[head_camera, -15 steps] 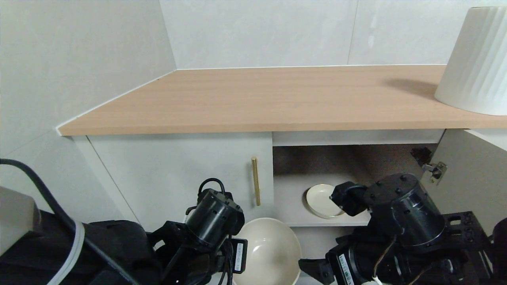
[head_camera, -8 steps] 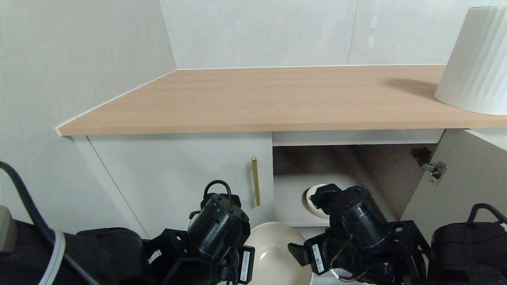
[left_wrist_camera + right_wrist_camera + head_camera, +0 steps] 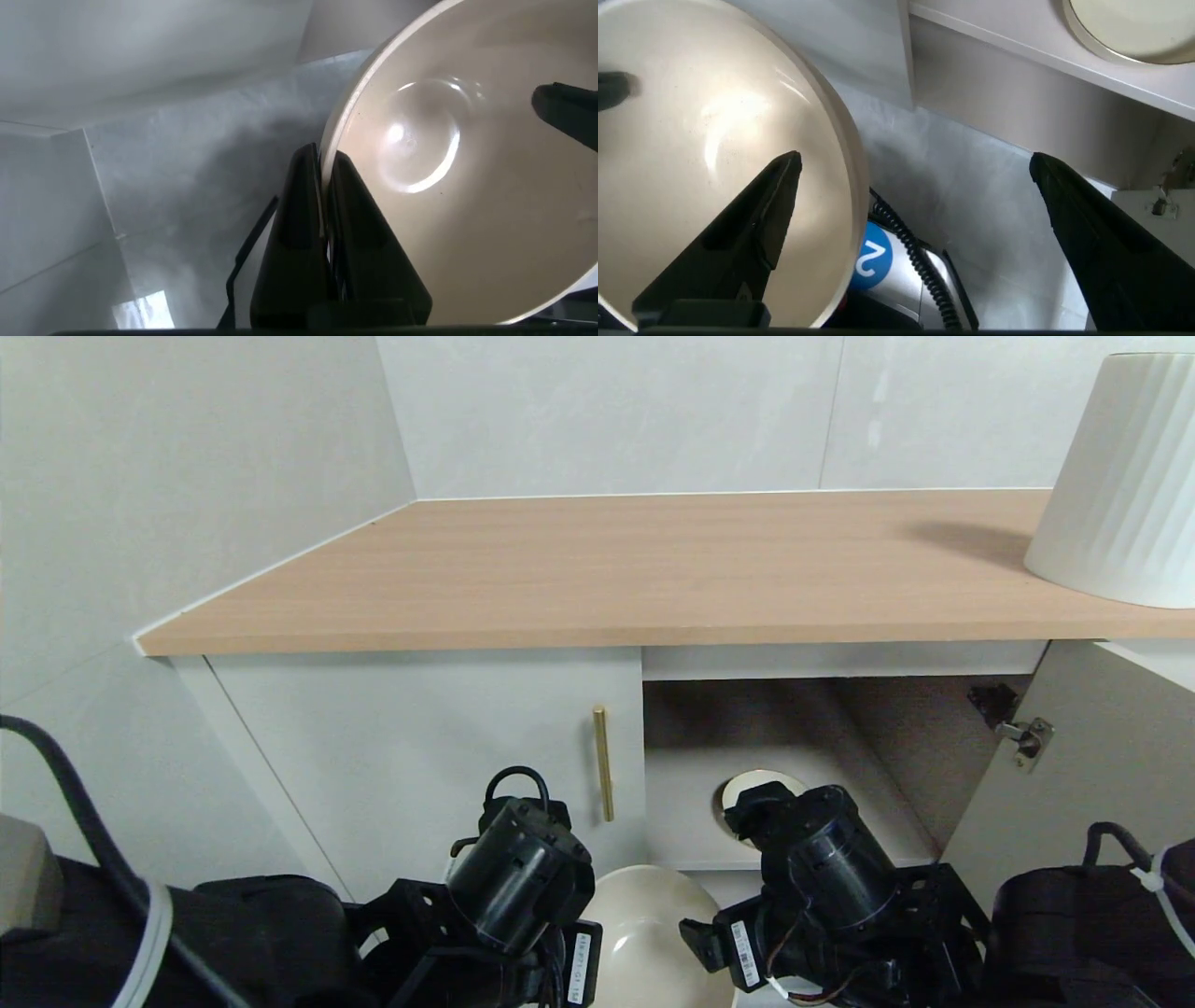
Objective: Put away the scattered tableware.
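A large cream bowl (image 3: 644, 933) hangs low in front of the cabinet, with my left gripper (image 3: 322, 161) shut on its rim (image 3: 329, 149). The bowl's inside (image 3: 448, 159) faces up. My right gripper (image 3: 915, 166) is open beside the bowl (image 3: 710, 168), just outside the open cabinet; one finger (image 3: 775, 215) lies over the bowl's edge and the other finger (image 3: 1083, 224) is over the floor. A small cream plate (image 3: 747, 782) lies flat on the cabinet shelf (image 3: 681, 803), partly hidden behind the right wrist, and the plate (image 3: 1134, 23) is apart from the fingers.
The cabinet's left door is closed and has a brass handle (image 3: 602, 763). Its right door (image 3: 1074, 775) stands open on its hinge (image 3: 1022, 739). A wooden countertop (image 3: 607, 569) runs above, with a white ribbed vessel (image 3: 1120, 476) at its right end. A wall closes the left side.
My right arm has moved down and leftward, toward the bowl; the plate stays on the shelf. The left arm with the bowl has shifted slightly.
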Robot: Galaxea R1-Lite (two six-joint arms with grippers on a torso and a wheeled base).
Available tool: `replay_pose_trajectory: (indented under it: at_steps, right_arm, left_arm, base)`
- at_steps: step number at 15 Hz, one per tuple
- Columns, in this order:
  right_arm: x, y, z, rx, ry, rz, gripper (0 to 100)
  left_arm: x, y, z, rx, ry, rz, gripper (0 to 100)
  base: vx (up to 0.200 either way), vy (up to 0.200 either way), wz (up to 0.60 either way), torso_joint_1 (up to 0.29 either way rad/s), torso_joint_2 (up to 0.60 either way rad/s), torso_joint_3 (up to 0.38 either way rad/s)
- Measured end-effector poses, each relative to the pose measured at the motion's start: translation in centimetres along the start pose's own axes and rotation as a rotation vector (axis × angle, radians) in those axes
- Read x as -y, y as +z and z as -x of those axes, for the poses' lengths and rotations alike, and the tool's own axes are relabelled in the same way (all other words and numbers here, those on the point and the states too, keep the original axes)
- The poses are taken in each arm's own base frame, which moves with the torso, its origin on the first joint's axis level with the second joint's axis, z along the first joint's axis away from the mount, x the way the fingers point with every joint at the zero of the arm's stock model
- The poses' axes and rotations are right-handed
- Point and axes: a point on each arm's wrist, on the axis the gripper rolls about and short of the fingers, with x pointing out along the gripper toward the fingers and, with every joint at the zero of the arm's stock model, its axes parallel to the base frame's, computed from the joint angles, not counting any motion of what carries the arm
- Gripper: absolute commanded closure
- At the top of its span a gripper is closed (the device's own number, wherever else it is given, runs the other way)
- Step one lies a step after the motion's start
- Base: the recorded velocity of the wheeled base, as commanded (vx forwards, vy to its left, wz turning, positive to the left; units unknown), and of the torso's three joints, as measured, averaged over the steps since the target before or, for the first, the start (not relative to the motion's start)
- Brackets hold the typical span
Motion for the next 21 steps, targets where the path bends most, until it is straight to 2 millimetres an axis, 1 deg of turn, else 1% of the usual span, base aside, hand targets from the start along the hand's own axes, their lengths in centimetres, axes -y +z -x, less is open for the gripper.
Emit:
replay_pose_trajectory:
  at_steps: [1,14,15,21]
  right_arm:
    - [0.01,-0.01,-0.03,0.000,-0.001,0.000,100]
    - [0.11,-0.13,-0.13,-0.008,-0.001,0.001,100]
    - [0.11,-0.13,-0.13,-0.007,-0.002,0.001,100]
    - [0.17,-0.18,-0.16,-0.008,-0.013,0.001,100]
  left_arm:
    - [0.01,-0.03,-0.05,-0.002,0.001,-0.001,100]
    - [0.05,-0.04,-0.19,-0.004,0.001,-0.001,100]
    - [0.05,-0.04,-0.19,-0.004,0.001,-0.001,0]
    - [-0.02,0.03,-0.21,-0.002,0.009,0.001,0]
  base:
    - [0.000,0.000,0.00,0.000,0.00,0.000]
    - [0.000,0.000,0.00,0.000,0.00,0.000]
    - [0.000,0.000,0.00,0.000,0.00,0.000]
    - [0.000,0.000,0.00,0.000,0.00,0.000]
